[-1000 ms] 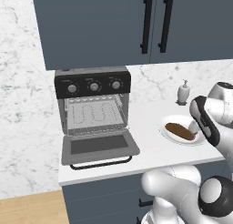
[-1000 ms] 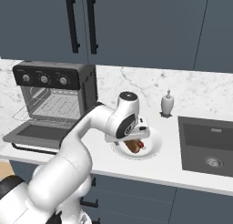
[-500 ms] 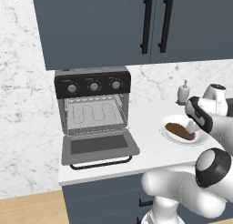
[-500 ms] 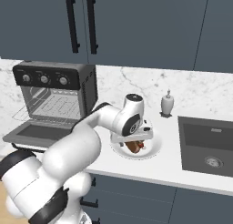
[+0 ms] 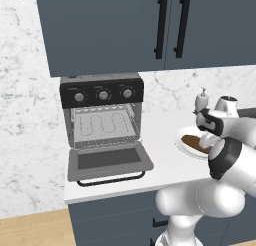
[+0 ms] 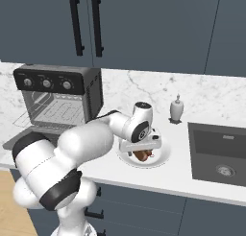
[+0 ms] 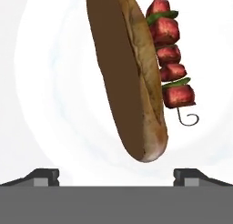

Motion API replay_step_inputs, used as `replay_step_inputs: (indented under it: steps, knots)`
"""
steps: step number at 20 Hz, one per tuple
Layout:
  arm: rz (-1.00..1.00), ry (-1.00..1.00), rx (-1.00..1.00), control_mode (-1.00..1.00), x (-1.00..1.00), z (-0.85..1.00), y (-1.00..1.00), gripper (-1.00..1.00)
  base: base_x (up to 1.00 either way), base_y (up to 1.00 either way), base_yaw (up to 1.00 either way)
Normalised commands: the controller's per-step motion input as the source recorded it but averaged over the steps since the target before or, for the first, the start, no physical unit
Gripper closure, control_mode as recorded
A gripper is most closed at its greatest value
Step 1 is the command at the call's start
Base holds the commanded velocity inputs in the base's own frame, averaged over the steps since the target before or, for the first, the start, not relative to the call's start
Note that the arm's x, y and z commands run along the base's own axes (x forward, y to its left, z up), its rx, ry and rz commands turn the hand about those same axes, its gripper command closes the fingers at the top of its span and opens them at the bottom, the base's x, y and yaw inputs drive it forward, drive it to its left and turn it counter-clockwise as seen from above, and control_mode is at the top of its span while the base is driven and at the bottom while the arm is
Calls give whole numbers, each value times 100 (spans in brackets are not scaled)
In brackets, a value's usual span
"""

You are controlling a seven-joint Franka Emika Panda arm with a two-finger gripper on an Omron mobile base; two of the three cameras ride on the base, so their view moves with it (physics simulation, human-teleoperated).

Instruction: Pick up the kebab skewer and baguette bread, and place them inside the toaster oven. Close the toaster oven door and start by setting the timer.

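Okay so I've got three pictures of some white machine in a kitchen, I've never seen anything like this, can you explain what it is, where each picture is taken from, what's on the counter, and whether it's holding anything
It is a rendered kitchen with a white robot arm on a base that can drive. Two pictures come from cameras on that base, behind the arm to its left and right. The third comes from a camera on the hand, looking along the gripper.

On the counter stands a toaster oven with three knobs, its door dropped open and a wire rack inside. Beside it is a white plate carrying a baguette bread and a kebab skewer lying side by side. A small dispenser bottle stands by the wall, next to a dark sink.

The gripper hovers over the plate with its jaws wide open. It holds nothing yet.
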Motion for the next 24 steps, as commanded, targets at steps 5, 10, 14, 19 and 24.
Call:
replay_step_inputs:
  steps: [5, 10, 14, 19, 24]
  knots:
    - [3, 3, 0, -100, 21, -17, -15, -100, 0, 0, 0]
    - [4, 2, 0, -100, 4, -11, -13, -100, 0, 0, 0]
    - [3, 4, 3, -100, 6, -17, 0, -100, 0, 0, 0]
    - [3, 2, 3, -100, 4, -15, 0, -100, 0, 0, 0]
    - [3, 0, 3, -100, 6, -12, 0, -100, 0, 0, 0]
